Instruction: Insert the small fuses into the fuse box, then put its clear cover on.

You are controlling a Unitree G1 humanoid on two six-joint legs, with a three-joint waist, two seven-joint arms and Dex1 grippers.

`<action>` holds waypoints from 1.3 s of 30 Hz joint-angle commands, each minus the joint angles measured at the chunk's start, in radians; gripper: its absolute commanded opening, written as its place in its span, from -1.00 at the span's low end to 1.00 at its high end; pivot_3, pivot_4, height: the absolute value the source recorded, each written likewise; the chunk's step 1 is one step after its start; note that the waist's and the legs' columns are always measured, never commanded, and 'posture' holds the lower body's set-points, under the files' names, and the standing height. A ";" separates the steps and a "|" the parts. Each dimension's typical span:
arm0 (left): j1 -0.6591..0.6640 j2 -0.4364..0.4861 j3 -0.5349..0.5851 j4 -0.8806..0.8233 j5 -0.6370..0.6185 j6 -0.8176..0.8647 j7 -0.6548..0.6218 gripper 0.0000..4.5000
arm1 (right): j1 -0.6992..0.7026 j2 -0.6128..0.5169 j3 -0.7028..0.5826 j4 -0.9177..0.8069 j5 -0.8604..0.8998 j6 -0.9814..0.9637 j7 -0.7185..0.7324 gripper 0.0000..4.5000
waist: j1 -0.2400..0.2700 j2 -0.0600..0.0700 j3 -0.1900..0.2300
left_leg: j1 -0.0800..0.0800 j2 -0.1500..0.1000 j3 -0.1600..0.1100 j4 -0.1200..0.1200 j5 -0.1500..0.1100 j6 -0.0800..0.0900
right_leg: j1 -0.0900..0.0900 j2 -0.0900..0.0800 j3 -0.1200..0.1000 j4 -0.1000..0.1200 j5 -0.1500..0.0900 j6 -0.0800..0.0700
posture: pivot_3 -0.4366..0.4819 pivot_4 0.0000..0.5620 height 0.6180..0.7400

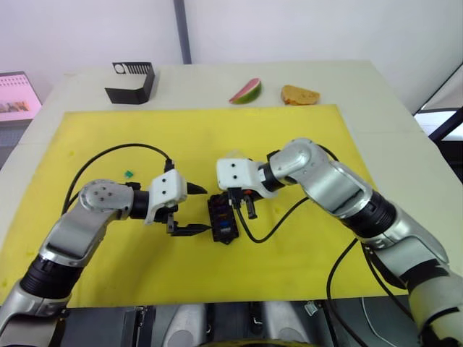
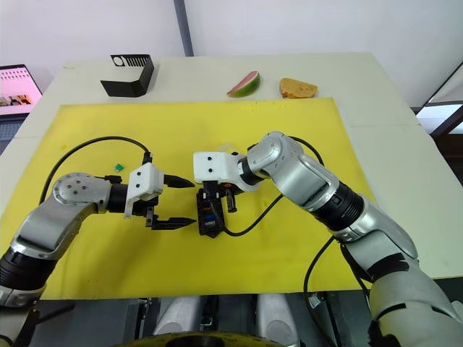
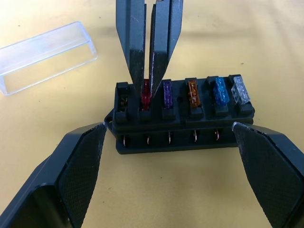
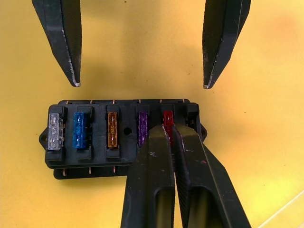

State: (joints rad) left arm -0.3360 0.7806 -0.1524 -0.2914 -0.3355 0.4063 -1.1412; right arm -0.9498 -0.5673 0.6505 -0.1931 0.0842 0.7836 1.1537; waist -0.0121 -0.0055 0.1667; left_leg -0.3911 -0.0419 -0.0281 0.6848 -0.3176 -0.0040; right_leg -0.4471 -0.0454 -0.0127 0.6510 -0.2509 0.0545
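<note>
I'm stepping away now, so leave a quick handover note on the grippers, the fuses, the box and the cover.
Right gripper: shut on the red fuse, pressing it into its slot.
Left gripper: open, beside the fuse box.
Done: clear, blue, orange and purple fuses seated.
Left: the end slot beside red is empty; a teal fuse lies on the mat. The cover lies beside the box, not yet on.
</note>
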 commanded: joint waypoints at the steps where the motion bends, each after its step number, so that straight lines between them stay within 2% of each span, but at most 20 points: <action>1: -0.003 0.002 0.010 -0.013 0.000 -0.010 0.003 1.00 | -0.009 0.005 -0.079 -0.049 0.040 0.027 0.003 -0.39 | 0.000 0.000 0.000 | 0.000 0.000 0.000 0.000 0.000 0.000 | 0.000 0.000 0.000 0.000 0.000 0.000 | -0.05 -0.47 1.00; 2: -0.003 0.004 0.012 -0.009 0.000 -0.012 0.001 1.00 | -0.011 0.003 -0.104 -0.061 0.060 0.038 0.007 -0.19 | 0.000 0.000 0.000 | 0.000 0.000 0.000 0.000 0.000 0.000 | 0.000 0.000 0.000 0.000 0.000 0.000 | -0.05 -0.47 1.00; 5: -0.002 0.011 0.018 -0.001 0.000 -0.019 -0.003 1.00 | -0.004 -0.003 -0.155 -0.083 0.101 0.050 0.008 -0.19 | 0.000 0.000 0.000 | 0.000 0.000 0.000 0.000 0.000 0.000 | 0.000 0.000 0.000 0.000 0.000 0.000 | -0.05 -0.47 1.00; 8: -0.002 0.014 0.023 0.003 -0.002 -0.022 -0.007 1.00 | 0.043 -0.003 -0.198 -0.077 0.119 -0.036 0.001 -0.19 | 0.000 -0.001 0.000 | 0.000 0.000 0.000 0.000 0.000 0.000 | 0.000 0.000 0.000 0.000 0.000 0.000 | -0.05 -0.47 1.00; 13: 0.004 0.017 0.031 0.011 -0.008 -0.020 -0.014 1.00 | 0.173 0.040 -0.287 -0.068 0.205 -0.148 0.007 -0.19 | 0.001 -0.001 0.000 | 0.000 0.000 0.000 0.000 0.000 0.000 | 0.001 0.000 0.000 0.000 0.000 0.000 | -0.05 -0.47 1.00; 16: 0.005 0.019 0.032 0.022 -0.002 -0.027 -0.017 1.00 | 0.262 0.085 -0.309 -0.038 0.218 -0.206 -0.031 -0.58 | 0.000 -0.001 -0.001 | 0.001 0.000 0.000 0.000 0.000 0.000 | 0.001 0.000 0.000 0.000 0.000 0.000 | -0.05 -0.47 1.00; 18: 0.003 0.018 0.031 0.019 -0.002 -0.025 -0.016 1.00 | 0.291 0.108 -0.317 -0.020 0.223 -0.224 -0.049 -0.98 | -0.001 -0.001 -0.001 | 0.001 0.000 0.000 0.000 0.000 0.000 | 0.002 0.000 0.000 0.000 0.000 0.000 | -0.05 -0.47 1.00; 31: -0.011 0.014 0.026 0.025 0.003 -0.025 -0.014 1.00 | 0.328 0.131 -0.322 0.076 0.205 -0.237 -0.107 -0.98 | 0.000 -0.001 -0.001 | 0.001 0.000 0.000 0.000 0.000 0.000 | 0.002 0.000 0.000 0.000 0.000 0.000 | -0.05 -0.47 1.00; 39: -0.025 0.010 0.020 0.035 0.008 -0.028 -0.015 1.00 | 0.364 0.099 -0.255 0.078 0.146 -0.232 -0.109 -0.98 | 0.001 -0.001 -0.001 | 0.002 0.000 0.000 0.000 0.000 0.000 | 0.002 0.000 0.000 0.000 0.000 0.000 | -0.05 -0.47 1.00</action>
State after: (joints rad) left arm -0.3439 0.7867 -0.1444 -0.2499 -0.3307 0.4002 -1.1539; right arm -0.6057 -0.4533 0.3620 -0.0994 0.2547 0.5544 1.0439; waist -0.0116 -0.0066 0.1657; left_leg -0.3894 -0.0419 -0.0280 0.6852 -0.3176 -0.0039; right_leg -0.4449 -0.0449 -0.0127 0.6513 -0.2508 0.0547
